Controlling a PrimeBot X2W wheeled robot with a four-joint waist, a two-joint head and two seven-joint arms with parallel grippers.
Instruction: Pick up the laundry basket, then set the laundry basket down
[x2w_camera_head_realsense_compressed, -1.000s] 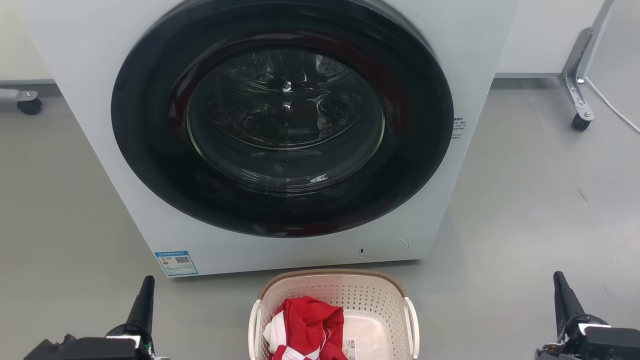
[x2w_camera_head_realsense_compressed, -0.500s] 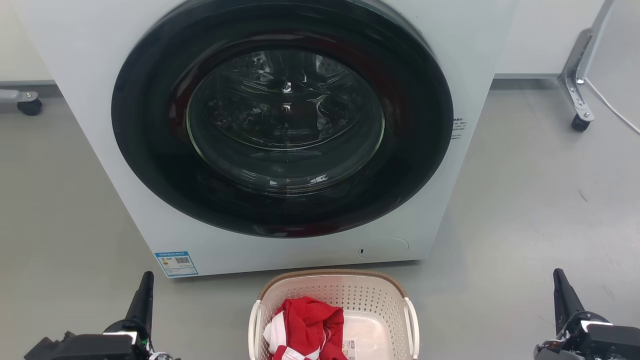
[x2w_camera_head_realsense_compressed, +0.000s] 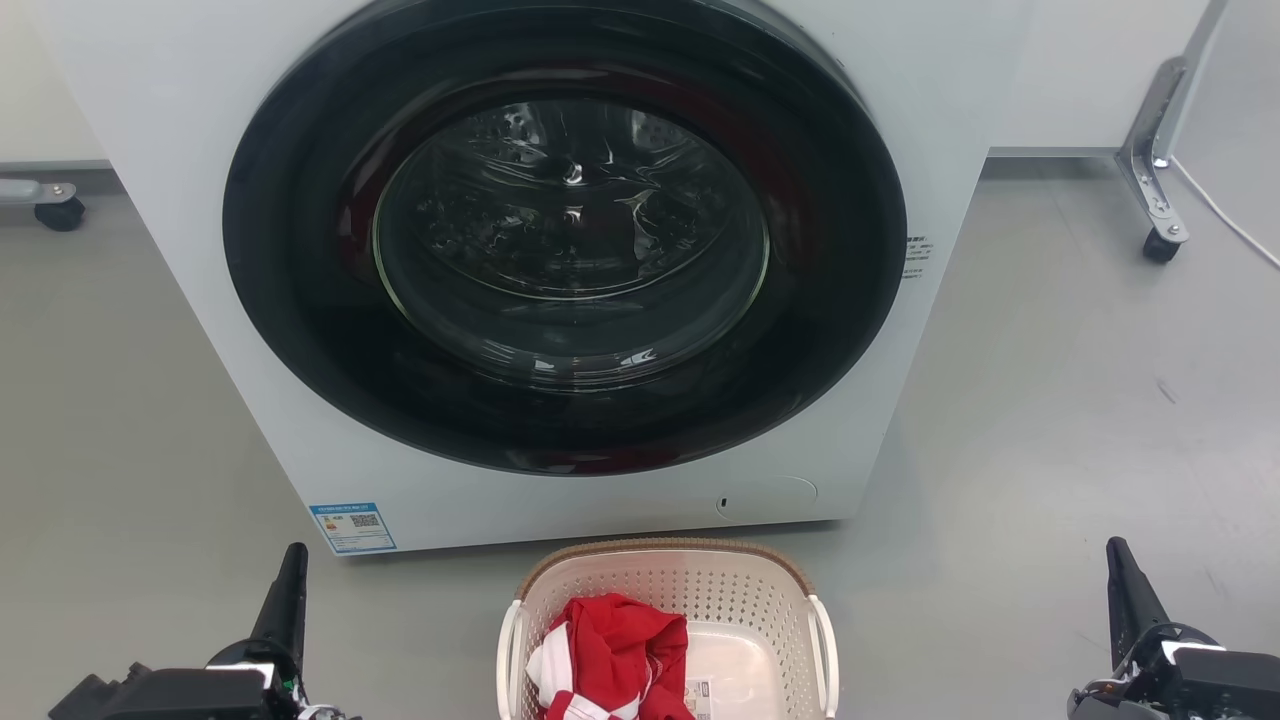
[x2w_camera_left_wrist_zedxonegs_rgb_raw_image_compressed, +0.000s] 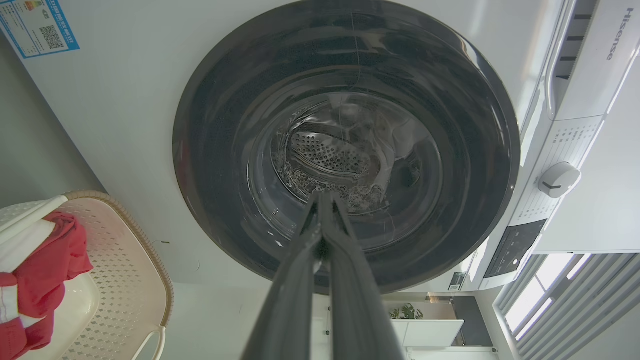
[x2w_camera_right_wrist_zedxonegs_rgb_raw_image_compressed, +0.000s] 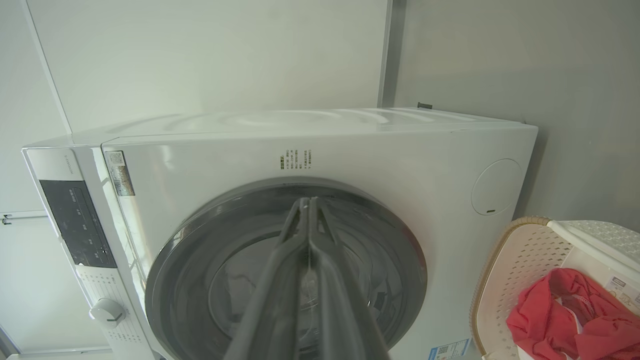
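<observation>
Washer (x2w_camera_head_realsense_compressed: 560, 250) standing just behind laundry basket (x2w_camera_head_realsense_compressed: 665, 578), closing off far rim. Open grey floor (x2w_camera_head_realsense_compressed: 150, 450) lying on both sides, giving free passage from left gripper (x2w_camera_head_realsense_compressed: 296, 555) and right gripper (x2w_camera_head_realsense_compressed: 1116, 550) to side handles (x2w_camera_head_realsense_compressed: 826, 640). Red garment (x2w_camera_head_realsense_compressed: 615, 645) crowding basket's left half inside. Caster frame (x2w_camera_head_realsense_compressed: 1152, 175) standing at far right, well apart.

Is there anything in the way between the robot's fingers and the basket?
No, nothing visible. Just floor lies between the left gripper, the right gripper and the laundry basket sitting between them.
</observation>
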